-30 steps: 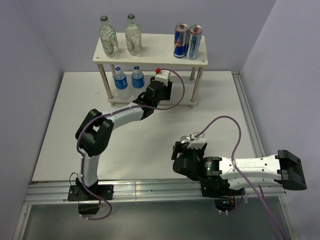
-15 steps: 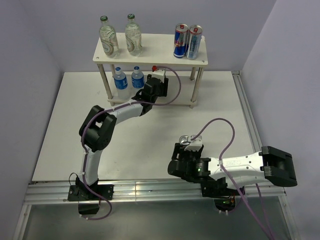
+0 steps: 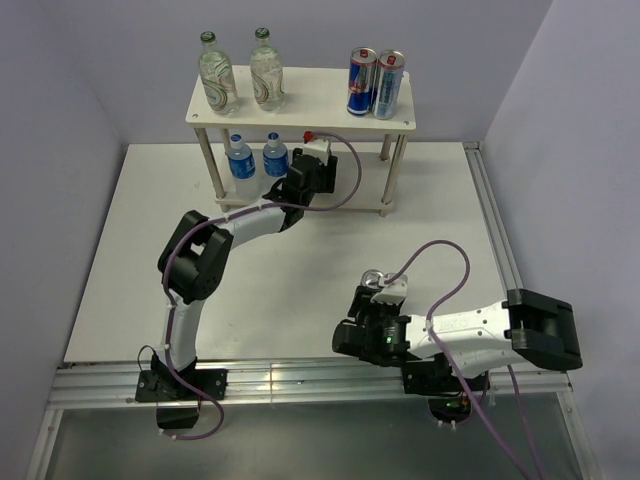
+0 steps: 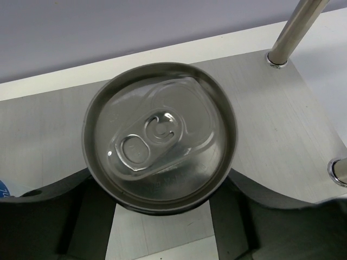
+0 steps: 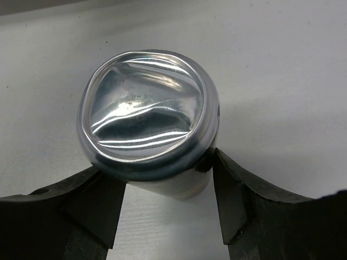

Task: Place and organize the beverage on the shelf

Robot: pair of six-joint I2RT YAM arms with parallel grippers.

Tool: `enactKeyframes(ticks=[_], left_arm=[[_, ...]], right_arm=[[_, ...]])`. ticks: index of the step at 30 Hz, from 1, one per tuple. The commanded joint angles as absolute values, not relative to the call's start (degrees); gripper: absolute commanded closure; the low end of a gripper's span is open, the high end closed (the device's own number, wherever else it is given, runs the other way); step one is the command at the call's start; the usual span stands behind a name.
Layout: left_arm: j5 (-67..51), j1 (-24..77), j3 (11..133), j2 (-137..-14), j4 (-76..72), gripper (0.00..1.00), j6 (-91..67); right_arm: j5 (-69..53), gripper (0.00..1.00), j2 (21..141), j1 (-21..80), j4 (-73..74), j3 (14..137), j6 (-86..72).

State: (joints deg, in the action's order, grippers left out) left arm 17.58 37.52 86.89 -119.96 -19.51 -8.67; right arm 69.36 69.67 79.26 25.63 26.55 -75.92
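Across the tabletop, seen from above, the shelf stands at the far edge. It carries two green-capped bottles and two tall cans on top, and two water bottles on the tier below. The left claw reaches in under the top board, just beside those water bottles, and its load is hidden from here. Near the arm bases the right claw sits low over a loose can on the tabletop, well apart from the shelf.

From the left wrist, a shelf can stands upright on the lower board, pull-tab up. The dark fingers lie against both its flanks, clamped on it as far as I can see.

From the right wrist, that claw is closed on the loose can, fingers below its shiny rim. The end facing up is smooth and hollowed with no tab, so probably the base.

Such cans look thin-walled, slick and easily dented. I'd grip mid-body across the width, squeeze gently and carry it level.
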Motion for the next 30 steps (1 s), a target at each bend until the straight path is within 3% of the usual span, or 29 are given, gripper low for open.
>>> enactKeyframes(ticks=[1,11,13,16,17,19,22,27,30], left_arm=[[16.61,37.27,87.10,-120.06,-25.75,0.33,-8.26],[16.44,37.26,85.96,-119.97,-26.10,0.18,-8.26],[16.35,37.18,85.43,-119.88,-26.19,0.17,-8.35],[16.26,37.26,84.90,-119.71,-26.28,0.10,-8.61],[16.26,37.27,84.73,-119.53,-26.45,0.03,-8.61],[16.26,37.18,84.29,-119.10,-26.63,0.01,-8.70],[16.70,37.18,83.85,-118.74,-26.72,0.01,-8.61],[17.57,37.18,82.62,-117.34,-26.98,0.01,-8.88],[17.84,37.26,80.43,-115.76,-27.25,0.01,-9.49]], right_arm=[[73.74,0.39,72.85,79.54,30.93,28.91,-84.54],[77.25,0.20,83.05,78.67,47.19,35.24,-102.64],[77.69,0.18,83.41,78.31,47.02,35.24,-102.92],[77.87,0.18,82.89,77.61,43.52,34.46,-99.68],[77.78,0.18,82.62,77.17,40.81,34.11,-96.97],[77.17,0.19,81.13,75.85,36.67,32.44,-92.84],[75.86,0.23,78.41,73.92,25.08,29.02,-82.21],[71.90,0.38,76.03,69.88,7.22,24.96,-67.07],[71.02,0.69,76.90,68.47,5.71,24.78,-65.92]])
